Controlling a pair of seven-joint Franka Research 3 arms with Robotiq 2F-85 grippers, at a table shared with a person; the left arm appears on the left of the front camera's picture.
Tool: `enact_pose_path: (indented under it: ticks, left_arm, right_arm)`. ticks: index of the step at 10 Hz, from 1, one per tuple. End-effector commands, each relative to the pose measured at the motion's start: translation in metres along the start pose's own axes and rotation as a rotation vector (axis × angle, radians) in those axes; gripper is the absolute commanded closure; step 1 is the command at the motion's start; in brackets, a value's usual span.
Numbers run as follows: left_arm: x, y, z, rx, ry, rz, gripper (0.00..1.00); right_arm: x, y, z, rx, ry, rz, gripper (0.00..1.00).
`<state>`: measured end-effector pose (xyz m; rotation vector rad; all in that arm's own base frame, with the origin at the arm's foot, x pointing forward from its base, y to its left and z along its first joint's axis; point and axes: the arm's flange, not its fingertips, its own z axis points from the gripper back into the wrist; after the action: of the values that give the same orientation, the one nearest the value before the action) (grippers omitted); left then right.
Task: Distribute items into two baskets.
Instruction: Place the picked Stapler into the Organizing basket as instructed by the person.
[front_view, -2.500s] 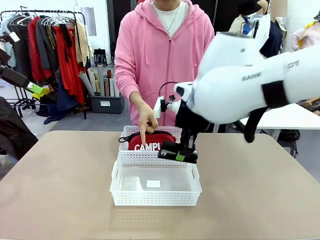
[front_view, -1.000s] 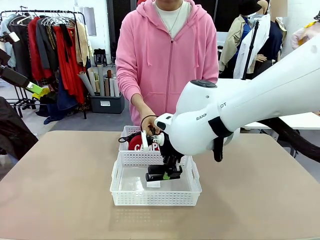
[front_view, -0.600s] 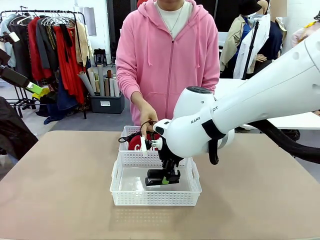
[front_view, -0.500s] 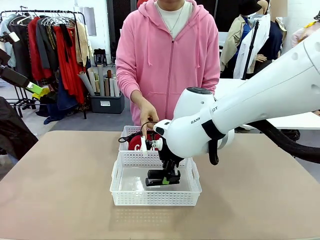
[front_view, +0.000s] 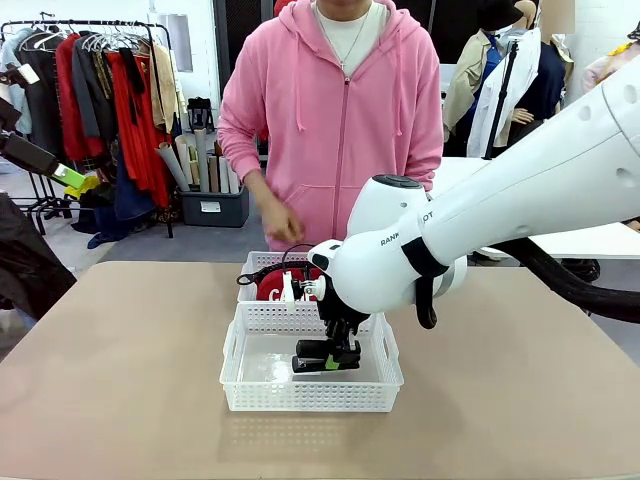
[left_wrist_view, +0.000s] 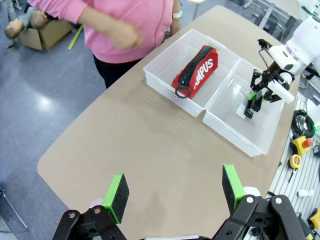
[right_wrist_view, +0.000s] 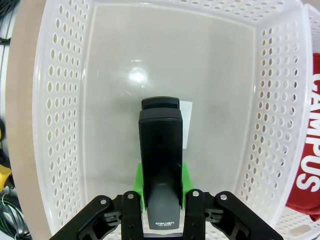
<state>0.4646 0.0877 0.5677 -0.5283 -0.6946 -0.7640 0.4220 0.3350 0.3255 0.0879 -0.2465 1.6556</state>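
Note:
My right gripper (front_view: 327, 360) is shut on the black stapler (front_view: 316, 354), holding it low inside the near white basket (front_view: 246, 399). In the right wrist view the stapler (right_wrist_view: 160, 145) sticks out from between the green pads (right_wrist_view: 140, 192) over the translucent floor of this basket (right_wrist_view: 60, 125); I cannot tell whether it touches. The red "CAMPUS" pouch (front_view: 268, 287) lies in the far basket (front_view: 258, 262), behind my arm. From high over the table's side, the left wrist view shows my left gripper (left_wrist_view: 175, 192) open, with the pouch (left_wrist_view: 196, 71), both baskets (left_wrist_view: 159, 82) and the stapler (left_wrist_view: 248, 110) far below.
A person in a pink hoodie (front_view: 335, 110) stands at the far edge, one hand (front_view: 276, 221) raised above the far basket. A small white label (right_wrist_view: 186, 125) sticks to the near basket's floor. Bare tan tabletop (front_view: 120, 380) surrounds the baskets.
My right arm has come down and lowered the stapler into the near basket, then held nearly still. The person's hand has lifted away from the pouch.

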Motion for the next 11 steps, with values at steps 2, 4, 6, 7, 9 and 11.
enact_pose_path:
  ticks: [2,4,6,7,9,11]
  left_arm:
    - [0.0,-0.001,0.0,0.002,-0.004,-0.002,0.03]
    - [0.0,-0.001,0.0,0.002,-0.004,-0.002,0.03]
    - [0.0,-0.001,0.0,0.002,-0.004,-0.002,0.03]
    - [0.0,-0.001,0.0,0.002,-0.004,-0.002,0.03]
    - [0.0,-0.001,0.0,0.002,-0.004,-0.002,0.03]
    - [0.0,-0.001,0.0,0.002,-0.004,-0.002,0.03]
  right_arm:
    - [0.004,-0.006,0.007,0.026,-0.009,-0.032,0.44]
    - [0.003,-0.007,0.009,0.031,-0.012,-0.035,0.05]
    - [0.002,-0.005,0.019,0.036,0.004,-0.032,0.0]
    - [0.002,-0.001,0.032,0.037,-0.001,-0.047,0.0]
    - [0.002,0.005,0.052,0.056,-0.008,-0.106,0.0]
    - [0.003,0.011,0.07,0.035,-0.005,-0.125,0.0]
